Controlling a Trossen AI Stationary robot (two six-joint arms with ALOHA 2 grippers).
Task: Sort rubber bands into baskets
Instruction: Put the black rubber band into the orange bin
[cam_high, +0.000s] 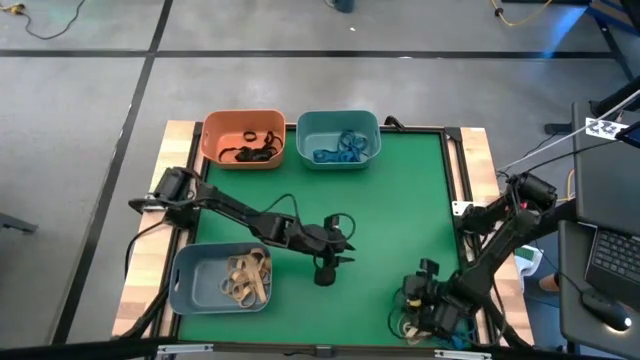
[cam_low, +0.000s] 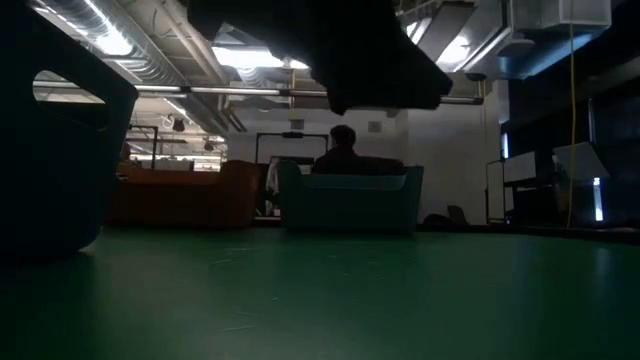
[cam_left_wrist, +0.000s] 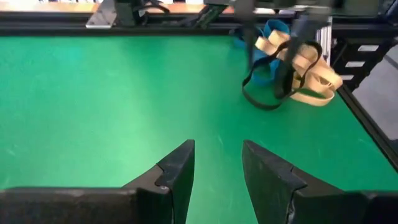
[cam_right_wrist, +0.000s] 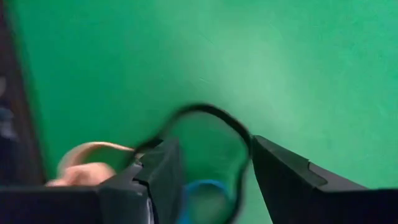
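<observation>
Rubber bands (cam_left_wrist: 292, 65), thin flexible loops in tan, black and blue-teal, lie heaped at about five o'clock on the green felt table (cam_high: 400, 200), near its right-hand frame; the rest are already sorted. Black loops sit in the shallow orange plastic basket (cam_high: 212, 135) at eleven o'clock, blue ones in the teal basket (cam_high: 305, 130) at twelve, tan ones in the grey-blue basket (cam_high: 190, 275) at seven.

The right gripper (cam_right_wrist: 208, 171) hangs over the heap, jaws half open, with a black band (cam_right_wrist: 208, 113) arcing between the fingers. To do this pick well, it should close on that one black strand alone, then lift slowly so the tangled tan and blue loops drop away before the carry to the orange basket. The left gripper (cam_left_wrist: 217, 168) waits near table centre, jaws partly open and empty, pointing at the heap.

Whether the black band is already caught on a finger or merely lies beneath the jaws is not clear; it is probably loose. From above, the right arm covers most of the heap, so its count stays unknown. The table-level camera sits in deep shadow, showing the baskets' outlines and a seated person (cam_low: 343, 150) beyond.
</observation>
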